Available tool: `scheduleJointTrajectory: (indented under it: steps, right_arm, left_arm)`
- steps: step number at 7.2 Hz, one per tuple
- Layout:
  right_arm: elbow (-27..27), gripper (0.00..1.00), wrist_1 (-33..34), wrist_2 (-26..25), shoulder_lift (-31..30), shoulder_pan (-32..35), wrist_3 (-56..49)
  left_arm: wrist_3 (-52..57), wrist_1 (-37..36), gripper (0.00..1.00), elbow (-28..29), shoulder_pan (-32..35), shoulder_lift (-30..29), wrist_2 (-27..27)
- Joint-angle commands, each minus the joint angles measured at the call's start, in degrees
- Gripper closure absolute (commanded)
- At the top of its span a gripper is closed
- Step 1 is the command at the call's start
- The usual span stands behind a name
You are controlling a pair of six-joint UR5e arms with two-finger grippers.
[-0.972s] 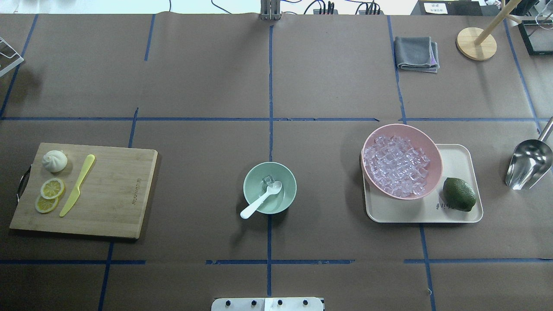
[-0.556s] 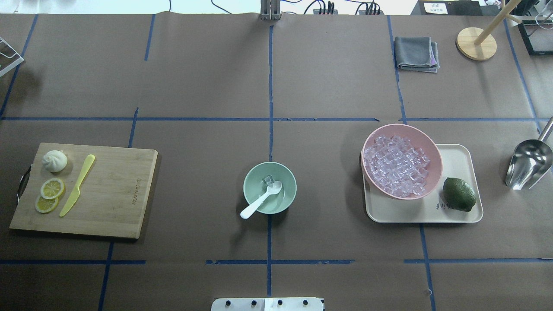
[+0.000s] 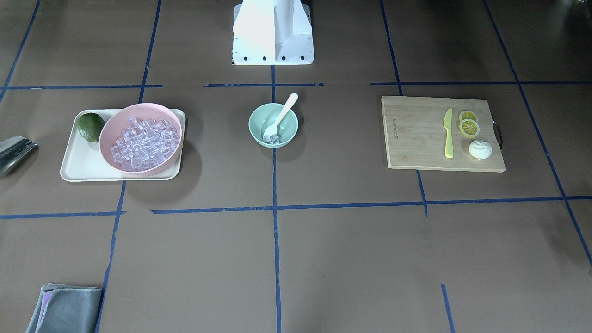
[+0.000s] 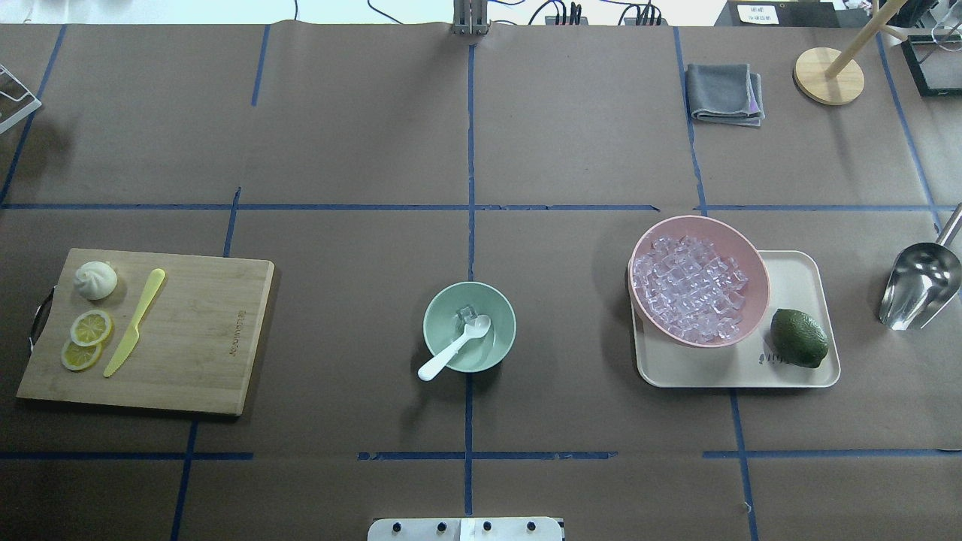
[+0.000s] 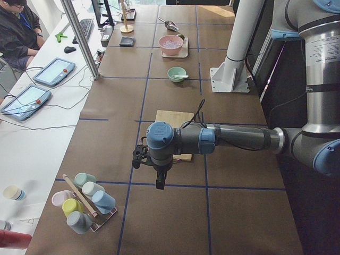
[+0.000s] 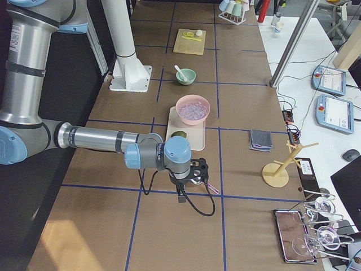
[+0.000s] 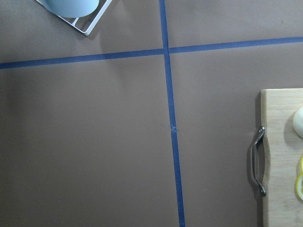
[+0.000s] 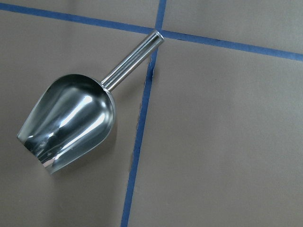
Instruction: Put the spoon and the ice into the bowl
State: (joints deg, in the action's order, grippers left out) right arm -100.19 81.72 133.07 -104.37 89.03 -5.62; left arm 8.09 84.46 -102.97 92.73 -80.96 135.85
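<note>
The mint-green bowl (image 4: pixel 432 315) stands at the table's middle, also in the front-facing view (image 3: pixel 256 127). The white spoon (image 4: pixel 451 353) lies in it, scoop down and handle over the rim. A few clear ice cubes (image 4: pixel 466 313) lie in the bowl by the scoop. The big pile of ice (image 4: pixel 691 289) fills the pink bowl (image 4: pixel 706 221). My left gripper (image 5: pixel 142 158) hangs past the cutting board at the table's left end. My right gripper (image 6: pixel 197 169) hangs at the right end, over the metal scoop. I cannot tell whether either is open or shut.
A metal scoop (image 4: pixel 921 285) lies empty at the right. A cream tray (image 4: pixel 797 278) holds the pink bowl and an avocado (image 4: pixel 799 338). A cutting board (image 4: pixel 203 338) carries a yellow-green knife (image 4: pixel 135 323), lemon slices and a bun. A grey cloth (image 4: pixel 725 92) lies far right.
</note>
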Motion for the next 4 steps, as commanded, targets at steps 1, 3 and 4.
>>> scheduleJointTrajectory:
  steps: [1,3,4]
  right_arm:
    - [0.0,0.01,-0.1,0.0,0.2,0.0,-0.2]
    - [-0.2,0.01,-0.1,0.0,0.2,0.0,-0.2]
    - [-0.3,0.01,-0.1,0.0,0.2,-0.1,-0.2]
  left_arm:
    - [0.1,0.0,0.0,0.1,0.0,0.0,-0.1]
    - [0.0,0.0,0.0,0.2,0.0,0.0,-0.1]
    - [0.1,0.0,0.0,0.2,0.0,0.0,-0.1]
